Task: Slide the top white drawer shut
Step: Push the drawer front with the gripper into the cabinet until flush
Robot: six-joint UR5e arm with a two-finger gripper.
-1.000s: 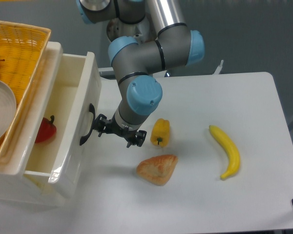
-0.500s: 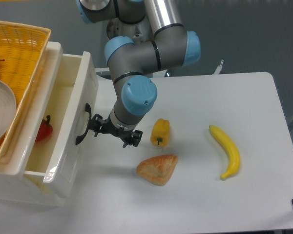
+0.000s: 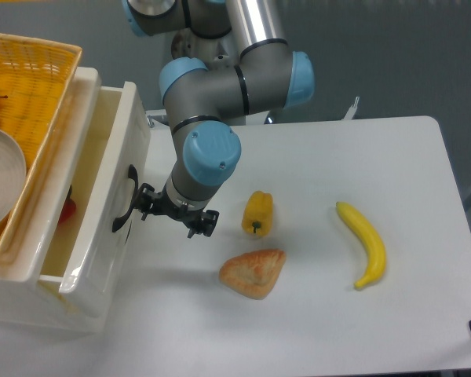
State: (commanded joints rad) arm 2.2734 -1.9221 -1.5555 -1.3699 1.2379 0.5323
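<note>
While partly open, pending the push home:
Top white drawer [image 3: 102,228]: at 9 o'clock, front panel angled out, black handle [image 3: 124,200] facing 3 o'clock.
Gripper [image 3: 176,217]: against that panel for shoving toward 9; jaw gap unclear.
Yellow pepper [image 3: 257,213], bread [image 3: 253,272], banana [image 3: 364,244]: toward 3 o'clock, outside the push path.

Gripper [image 3: 175,216] seemingly against top white drawer [image 3: 104,206]

top white drawer [image 3: 102,196]: glossy white, black handle | basket [image 3: 27,94]: yellow wicker | pepper [image 3: 257,213]: yellow | banana [image 3: 365,243]: yellow | bread [image 3: 253,272]: golden-brown | table [image 3: 337,157]: white | arm [image 3: 220,86]: grey, light-blue caps
</note>
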